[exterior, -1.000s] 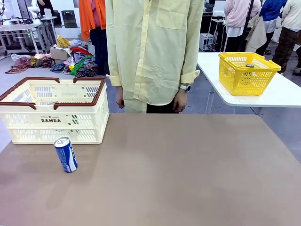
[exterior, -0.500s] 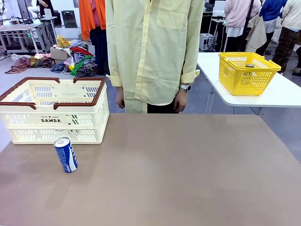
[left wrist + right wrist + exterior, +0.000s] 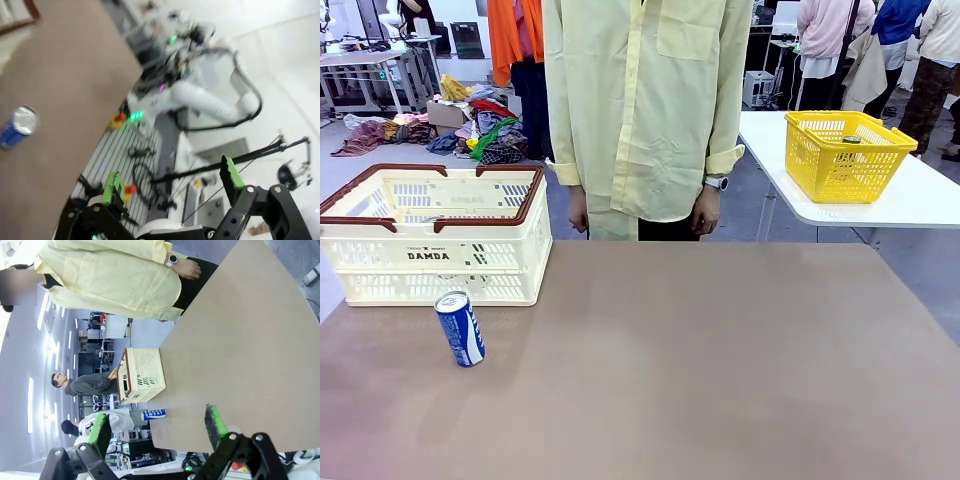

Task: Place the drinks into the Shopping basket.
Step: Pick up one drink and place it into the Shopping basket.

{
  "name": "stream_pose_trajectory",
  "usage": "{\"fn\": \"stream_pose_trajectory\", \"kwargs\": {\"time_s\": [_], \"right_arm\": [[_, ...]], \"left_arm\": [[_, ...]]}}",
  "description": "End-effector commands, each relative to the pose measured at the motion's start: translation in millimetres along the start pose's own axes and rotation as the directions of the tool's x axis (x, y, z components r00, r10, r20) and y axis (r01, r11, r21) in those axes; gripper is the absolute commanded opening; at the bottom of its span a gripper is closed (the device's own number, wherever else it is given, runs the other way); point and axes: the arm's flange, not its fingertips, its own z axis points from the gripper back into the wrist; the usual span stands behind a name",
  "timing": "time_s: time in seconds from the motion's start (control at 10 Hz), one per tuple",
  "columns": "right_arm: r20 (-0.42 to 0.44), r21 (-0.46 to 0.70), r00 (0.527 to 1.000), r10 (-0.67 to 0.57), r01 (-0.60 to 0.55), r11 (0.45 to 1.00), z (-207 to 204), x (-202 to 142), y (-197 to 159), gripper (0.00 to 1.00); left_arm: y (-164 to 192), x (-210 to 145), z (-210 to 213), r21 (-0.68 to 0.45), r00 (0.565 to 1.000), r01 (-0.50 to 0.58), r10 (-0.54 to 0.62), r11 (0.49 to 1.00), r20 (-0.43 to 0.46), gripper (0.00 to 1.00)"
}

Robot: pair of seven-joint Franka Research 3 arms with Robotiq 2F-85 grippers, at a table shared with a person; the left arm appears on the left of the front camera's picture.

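Standing on the table [image 3: 720, 350] just in front of the basket [image 3: 430, 262], the blue can [image 3: 460, 328] is untouched. The left claw [image 3: 172, 180] and right claw [image 3: 157, 427] both hang empty, jaws apart. Risk: an off-centre approach would likely knock the slim can over, sending it rolling.

Can [image 3: 460, 328]: blue & white w/ silver top. Shopping basket [image 3: 430, 262]: cream-white, slatted, dark red-brown rim, black lettering. Table [image 3: 720, 370]: plain grey-brown. Person's shirt [image 3: 640, 100]: pale yellow (trousers [image 3: 665, 229] black). Small mesh basket [image 3: 845, 155]: bright yellow, on white table [image 3: 910, 208]. Left gripper [image 3: 171, 172] & right gripper [image 3: 157, 416]: black w/ green pads [image 3: 114, 184].
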Motion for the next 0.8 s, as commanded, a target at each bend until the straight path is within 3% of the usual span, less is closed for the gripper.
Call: {"fn": "stream_pose_trajectory", "kwargs": {"time_s": [0.0, 0.1, 0.2, 0.3, 0.4, 0.5, 0.7], "right_arm": [[0.002, 0.021, 1.0, 0.015, -0.015, 1.0, 0.9, 0.9, 1.5, 1.0], [0.002, 0.021, 1.0, 0.015, -0.015, 1.0, 0.9, 0.9, 1.5, 1.0], [0.002, 0.021, 1.0, 0.015, -0.015, 1.0, 0.9, 0.9, 1.5, 1.0], [0.002, 0.021, 1.0, 0.015, -0.015, 1.0, 0.9, 0.9, 1.5, 1.0], [0.002, 0.021, 1.0, 0.015, -0.015, 1.0, 0.9, 0.9, 1.5, 1.0], [0.002, 0.021, 1.0, 0.015, -0.015, 1.0, 0.9, 0.9, 1.5, 1.0], [0.002, 0.021, 1.0, 0.015, -0.015, 1.0, 0.9, 0.9, 1.5, 1.0]], "left_arm": [[-45.6, 9.8, -77.6, 0.2, 0.972, 0.051, -0.002, 0.978, -0.237, 1.0], [-50.1, 8.0, -95.1, 0.354, 0.972, 0.029, 0.057, 0.935, -0.23, 1.0], [-48.2, 5.1, -106.5, 0.565, 0.989, -0.064, 0.128, 0.822, -0.074, 1.0], [-41.9, 2.3, -117.0, 0.725, 0.977, -0.213, 0.168, 0.655, 0.135, 1.0], [-37.4, 0.7, -123.0, 0.778, 0.958, -0.287, 0.157, 0.559, 0.241, 1.0], [-29.4, -1.2, -132.7, 0.822, 0.947, -0.322, 0.163, 0.47, 0.277, 1.0], [-15.3, 8.4, -148.5, 0.875, 0.952, -0.303, 0.166, 0.378, 0.258, 1.0]]}}
